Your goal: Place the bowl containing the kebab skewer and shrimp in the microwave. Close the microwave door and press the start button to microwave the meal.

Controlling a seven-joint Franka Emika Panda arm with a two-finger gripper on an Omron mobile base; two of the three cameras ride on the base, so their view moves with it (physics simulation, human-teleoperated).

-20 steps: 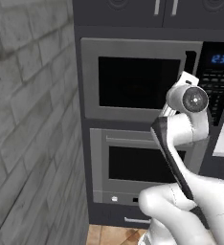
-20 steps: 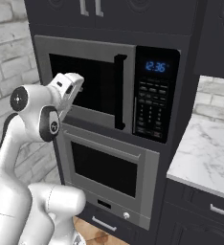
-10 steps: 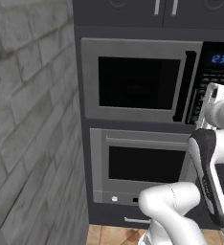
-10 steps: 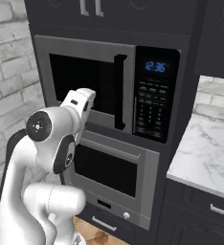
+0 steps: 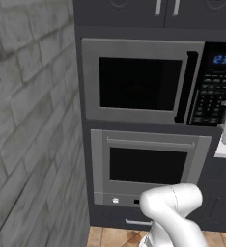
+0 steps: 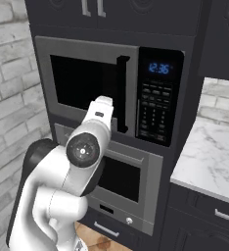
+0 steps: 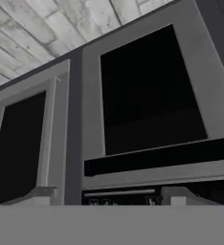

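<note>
tool (image 6: 103, 104) up in front of the shut microwave door (image 6: 87, 90), well back from its black handle (image 6: 121, 93)
tool sits at the end of the white arm, raised in front of the lower part of the door; cannot tell if its fingers are apart or together, tips too unclear in the hand view. the door lies flush in the microwave (image 5: 148, 79), dark window, nothing readable behind it. hand view is rolled sideways: door window (image 7: 152, 91) big and dark, handle a black bar (image 7: 162, 155) under it. right of the door the black keypad (image 6: 155, 110) with blue display (image 6: 159, 68) lit. under the microwave the oven (image 5: 148, 166), door shut, horizontal bar handle. dark cabinets above. brick wall (image 5: 28, 120) on the left, marble tabletop (image 6: 209, 157) on the right.
</note>
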